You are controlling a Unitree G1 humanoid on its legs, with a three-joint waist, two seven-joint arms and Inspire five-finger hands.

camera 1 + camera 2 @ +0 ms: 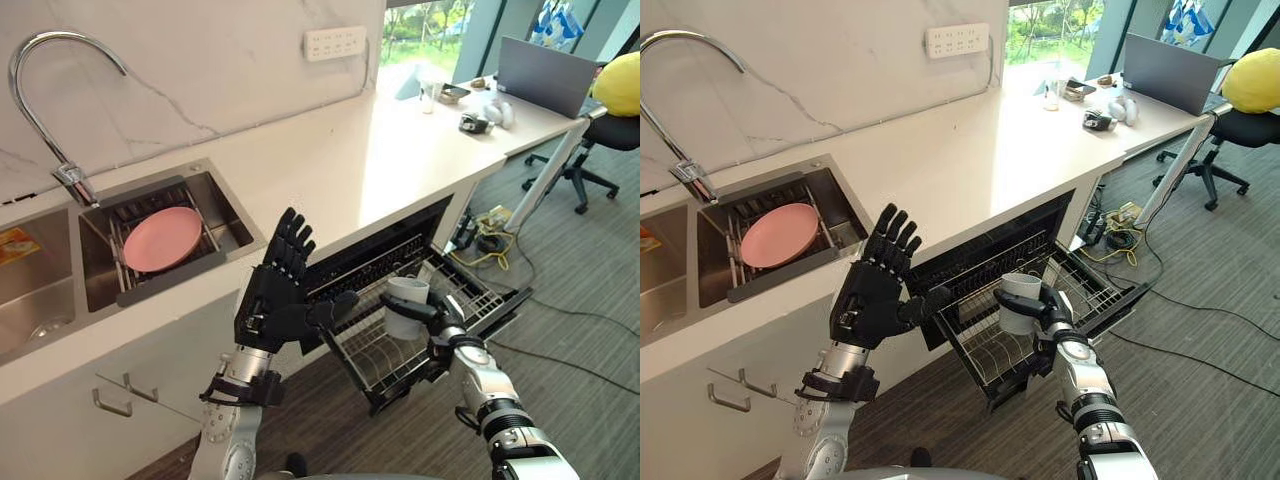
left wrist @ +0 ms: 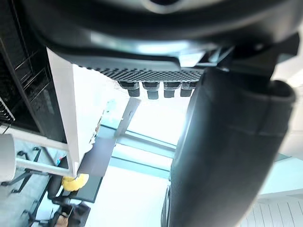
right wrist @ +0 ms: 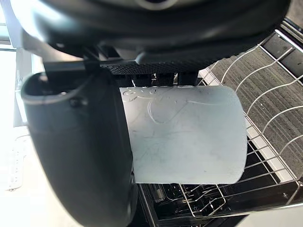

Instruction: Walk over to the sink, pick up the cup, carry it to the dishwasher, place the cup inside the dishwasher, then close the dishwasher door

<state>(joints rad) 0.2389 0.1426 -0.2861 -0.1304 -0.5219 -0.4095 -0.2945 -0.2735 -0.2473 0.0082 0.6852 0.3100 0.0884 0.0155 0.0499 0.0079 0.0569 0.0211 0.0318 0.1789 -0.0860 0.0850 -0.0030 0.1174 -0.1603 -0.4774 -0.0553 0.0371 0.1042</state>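
The fingers (image 3: 163, 78) and thumb of my right hand (image 1: 440, 322) are curled round the cup (image 3: 184, 137). I hold it mouth up, just over the pulled-out rack (image 1: 365, 352) of the open dishwasher (image 1: 400, 235). My left hand (image 1: 272, 300) is up beside it, fingers straight, holding nothing. 1 pink plate (image 1: 162, 238) lies in the sink (image 1: 225, 205) in the bench (image 1: 370, 150).

Office kitchenette: sink (image 1: 236, 226) and dishwasher (image 1: 392, 246) under a counter (image 1: 380, 150), laptop (image 1: 545, 75) and swivel chair (image 1: 612, 132) nearby.
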